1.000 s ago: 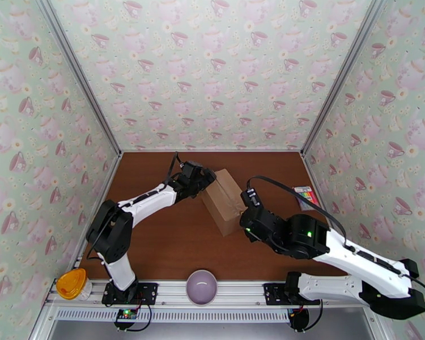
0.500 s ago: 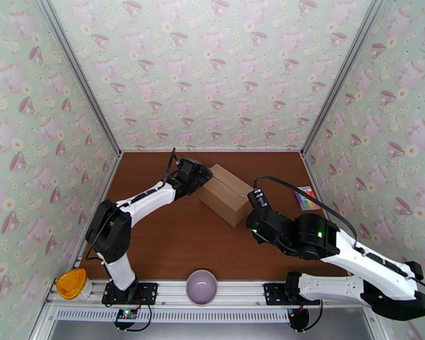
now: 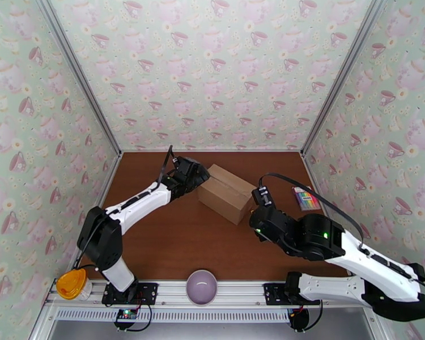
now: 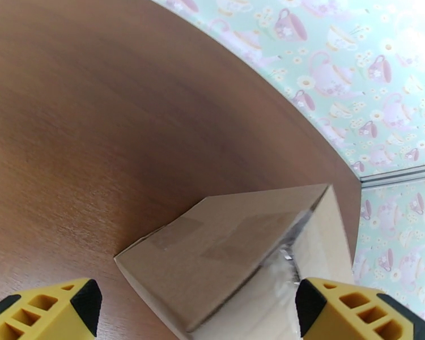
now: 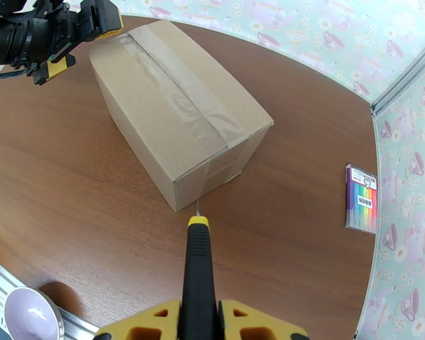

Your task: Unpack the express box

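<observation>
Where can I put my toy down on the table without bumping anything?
Biggest bare patch: the brown table in front of the express box, between both arms and the bowl. Also the strip between box and back wall. Crowded: the box's ends, with the left pincer and the right pincer holding a cutter, near the pen pack.

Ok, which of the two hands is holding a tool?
The right hand: it is shut on a black cutter with a yellow collar, its tip near the express box. The left hand is open, straddling a box corner.
</observation>
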`<action>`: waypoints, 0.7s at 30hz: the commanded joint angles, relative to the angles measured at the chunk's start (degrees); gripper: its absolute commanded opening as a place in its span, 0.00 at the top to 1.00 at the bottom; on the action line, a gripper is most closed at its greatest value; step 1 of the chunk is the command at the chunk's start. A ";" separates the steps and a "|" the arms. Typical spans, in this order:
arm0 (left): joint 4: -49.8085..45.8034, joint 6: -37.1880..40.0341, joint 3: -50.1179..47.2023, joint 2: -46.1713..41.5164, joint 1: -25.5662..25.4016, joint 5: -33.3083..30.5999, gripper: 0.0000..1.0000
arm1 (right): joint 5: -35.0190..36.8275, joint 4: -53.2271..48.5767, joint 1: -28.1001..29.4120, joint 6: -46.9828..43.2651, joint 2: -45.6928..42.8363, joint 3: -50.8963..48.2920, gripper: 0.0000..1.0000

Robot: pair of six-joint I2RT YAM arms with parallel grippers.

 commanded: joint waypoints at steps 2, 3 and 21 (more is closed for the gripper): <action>-0.21 2.77 0.85 -4.21 -0.19 0.29 0.03 | 0.51 4.77 -1.40 -1.05 -1.49 2.58 1.00; -0.20 2.84 0.54 -5.12 -0.21 0.82 0.03 | -0.03 6.26 -2.13 -1.85 -1.89 2.74 1.00; 5.95 3.02 -8.50 -22.94 0.12 8.12 0.06 | -20.23 38.11 -17.44 -8.63 0.90 1.94 1.00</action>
